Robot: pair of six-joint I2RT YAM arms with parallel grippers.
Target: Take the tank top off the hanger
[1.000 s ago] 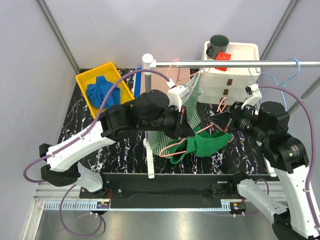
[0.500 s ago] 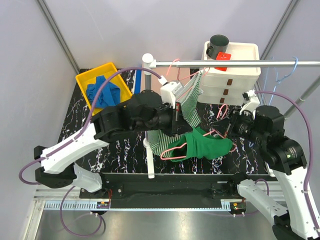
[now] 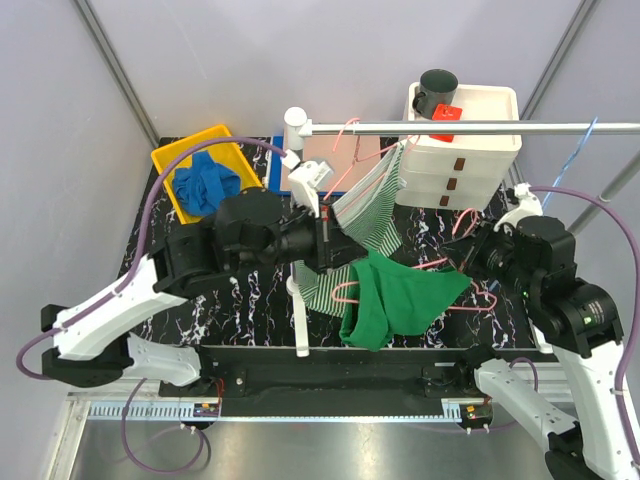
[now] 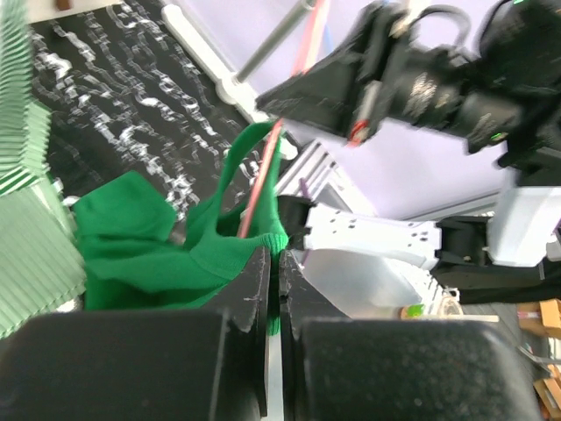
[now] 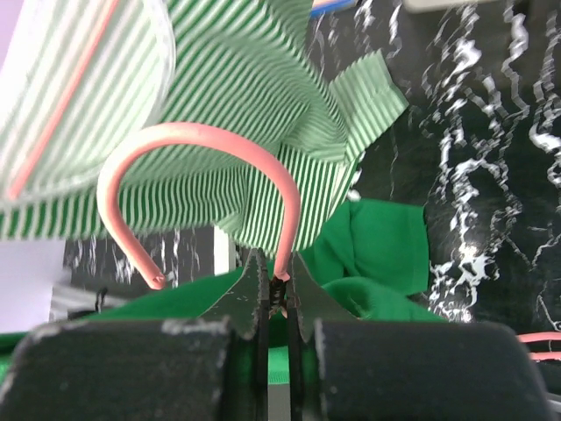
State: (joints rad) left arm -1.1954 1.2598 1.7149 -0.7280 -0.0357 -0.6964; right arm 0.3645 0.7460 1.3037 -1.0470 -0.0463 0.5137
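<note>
The green tank top (image 3: 400,305) hangs bunched in the air over the near middle of the bench (image 3: 160,240), stretched between the two arms and only partly on the pink hanger (image 5: 210,133), whose wire shows through its folds. The left tool (image 4: 273,254) has its fingers pressed together on the tank top's edge at the left end of the fabric. In the right wrist view, the right tool (image 5: 273,285) is pinching the hanger wire just below the curved hook, which arches up in front of it. Just behind and above the tank top, a green-and-white striped garment (image 3: 365,215) hangs from the metal rail (image 3: 480,127). At the far left corner of the bench sits a yellow bin (image 3: 163,158) holding a blue cloth (image 3: 205,185). At the far right stands a white drawer unit (image 3: 470,155) with a black mug (image 3: 437,88) on top.
</note>
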